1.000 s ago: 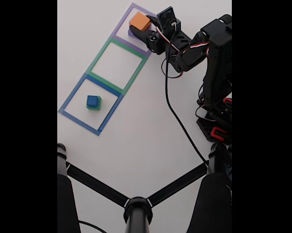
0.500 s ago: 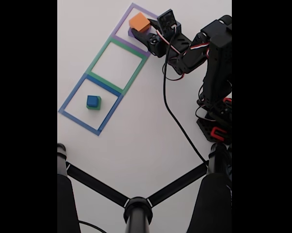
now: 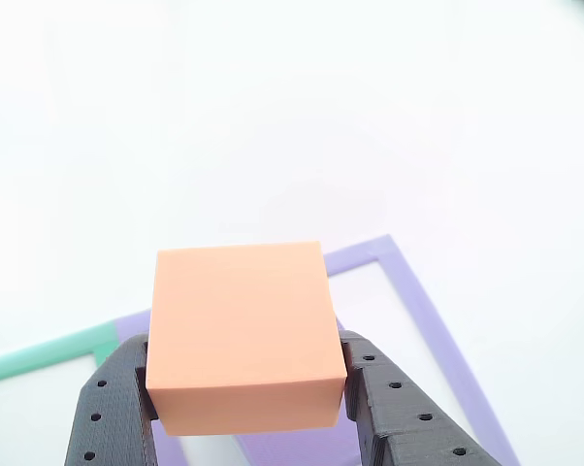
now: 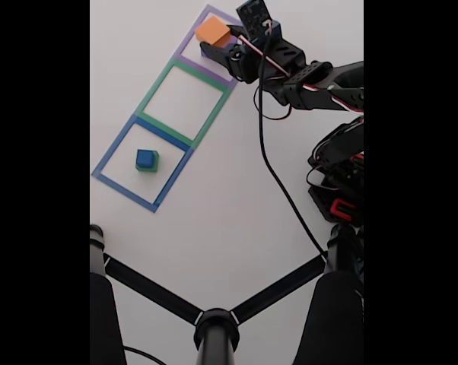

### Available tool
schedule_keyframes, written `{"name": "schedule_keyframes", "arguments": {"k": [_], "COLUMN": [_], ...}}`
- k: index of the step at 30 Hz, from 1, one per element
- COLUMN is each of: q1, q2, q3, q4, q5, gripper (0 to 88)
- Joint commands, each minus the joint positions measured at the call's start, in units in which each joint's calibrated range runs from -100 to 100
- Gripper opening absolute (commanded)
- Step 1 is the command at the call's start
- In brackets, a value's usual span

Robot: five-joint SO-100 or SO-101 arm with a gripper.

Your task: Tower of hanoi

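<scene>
The orange block sits clamped between the two black fingers above the purple outline

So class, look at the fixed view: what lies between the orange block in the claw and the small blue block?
In the fixed view, between the orange block and the blue block lies only the green tape outline, enclosing bare table.
</scene>
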Motion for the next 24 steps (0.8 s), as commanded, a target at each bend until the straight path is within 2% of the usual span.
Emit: {"name": "schedule_keyframes", "arguments": {"k": [1,8,13,18,24], "q1": [-0.3,-1.8,-3.3,-5.1,-7.6], "q2": [-13.0,-17.4,-16.6,-16.4,-17.6], "q3": [-9.3,-36.0,-55.5,-67.6,-71.5], "q4": [26.5,67.4,90.4,104.8,110.8], "q5": [0.0,0.0,0.0,0.0,0.0], "gripper": [13.2,11.4,10.3,10.2,10.1]}}
